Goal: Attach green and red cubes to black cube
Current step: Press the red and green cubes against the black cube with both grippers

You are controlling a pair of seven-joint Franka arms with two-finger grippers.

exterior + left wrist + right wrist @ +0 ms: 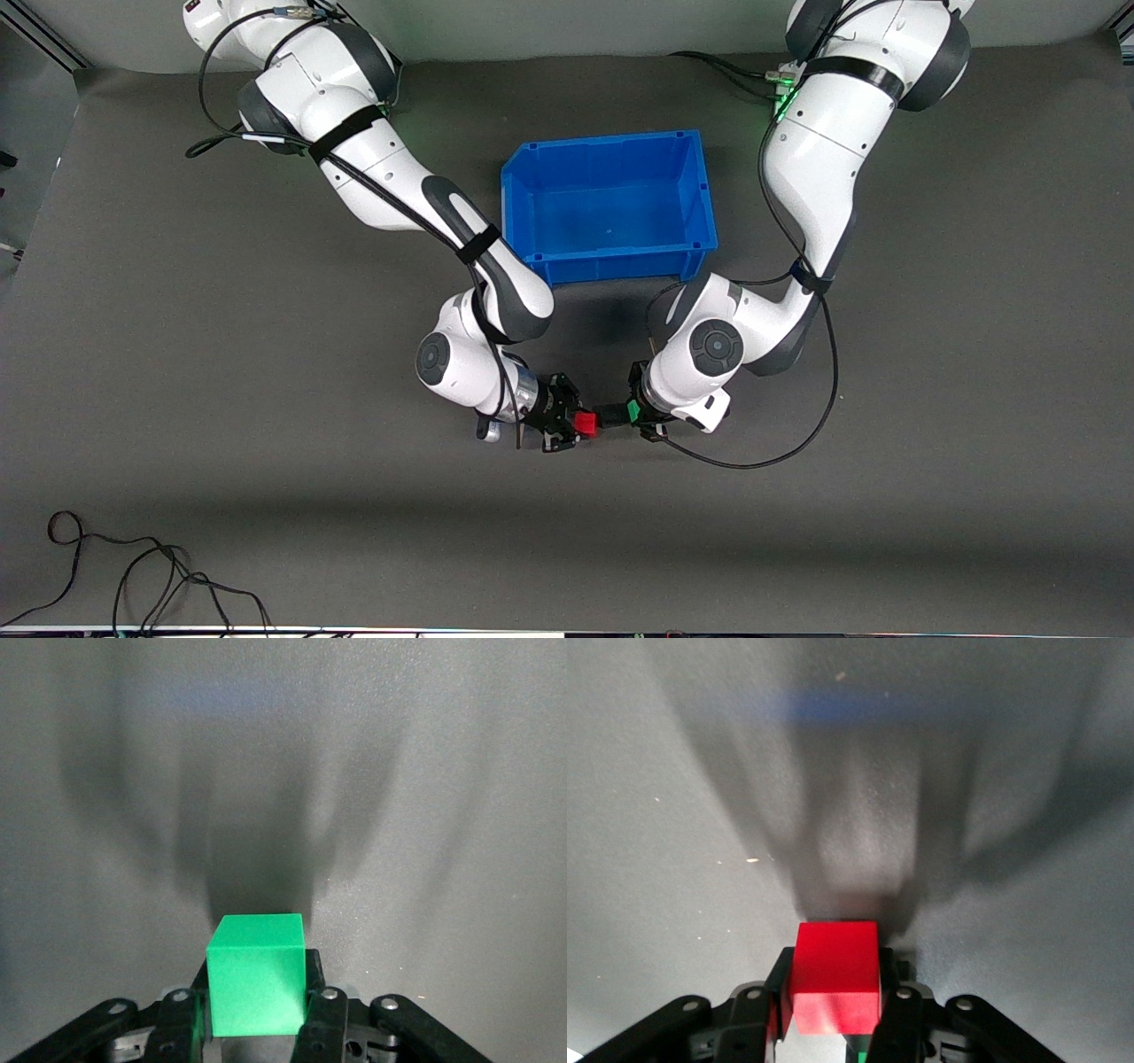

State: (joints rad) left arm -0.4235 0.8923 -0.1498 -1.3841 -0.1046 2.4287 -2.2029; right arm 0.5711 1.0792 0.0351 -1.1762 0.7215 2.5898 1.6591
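Near the front camera, below the blue bin (609, 206), my right gripper (567, 420) clamps the red cube (585, 423) and my left gripper (641, 413) clamps the green cube (633, 411), the black cube (610, 414) between them just over the surface (177, 354). Left wrist view: green cube (257, 974) pinched square. Right wrist view: red cube (835, 976) likewise. Any tilt could misalign the faces and spoil the join, I judge. Open mat lies all around; only the bin's wall stands close.
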